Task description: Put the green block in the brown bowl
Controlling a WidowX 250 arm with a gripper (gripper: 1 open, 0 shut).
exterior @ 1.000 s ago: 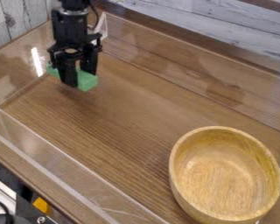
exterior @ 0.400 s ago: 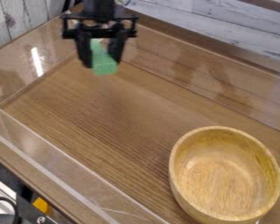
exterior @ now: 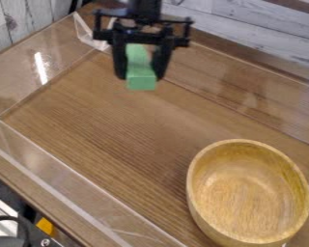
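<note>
Up and rightward swings the gripper since before, jaws clamped on the green block, airborne near the table's far edge; brown bowl at the near-right corner, open wood between.

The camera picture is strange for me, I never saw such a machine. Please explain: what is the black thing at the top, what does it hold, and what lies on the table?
There is only one view, from a camera that looks down at the table from the front. The black thing is the end of a robot arm; its grasping part, the pincer, is shut on the green block, a small bar that hangs above the wood and touches nothing else. The wooden table has clear low walls around it. At the lower right stands the brown bowl, round, wooden and empty. The block is meant to go into it, but is not yet over it.
</note>
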